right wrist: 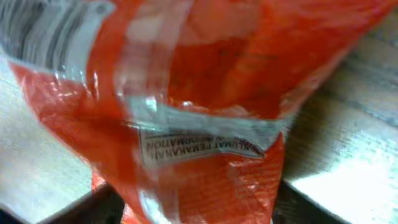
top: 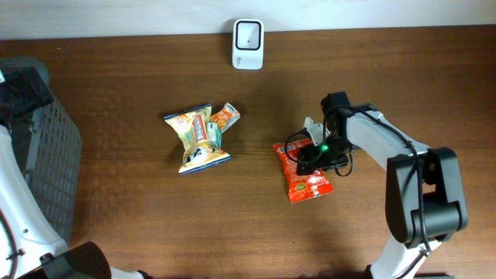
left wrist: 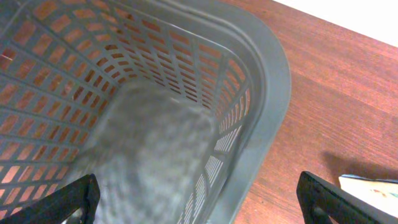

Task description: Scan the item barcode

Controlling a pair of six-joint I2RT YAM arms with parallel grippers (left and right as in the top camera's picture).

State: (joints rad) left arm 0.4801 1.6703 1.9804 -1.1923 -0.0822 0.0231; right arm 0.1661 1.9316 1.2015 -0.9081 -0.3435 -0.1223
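A red snack packet (top: 310,182) lies flat on the wooden table at centre right. My right gripper (top: 314,155) is down on its upper end. In the right wrist view the packet (right wrist: 205,93) fills the frame, blurred, with a barcode (right wrist: 43,31) at the top left. The right gripper (right wrist: 199,205) is open, its dark fingers (right wrist: 93,202) standing apart on either side of the packet. A white scanner (top: 248,44) stands at the table's far edge. My left gripper (left wrist: 199,199) hangs wide open over the grey basket (left wrist: 267,74), holding nothing.
The grey mesh basket (top: 46,155) takes up the left end of the table. Two more snack packets (top: 200,138), yellow and orange, lie together left of centre. A corner of a packet (left wrist: 373,186) shows by the basket in the left wrist view.
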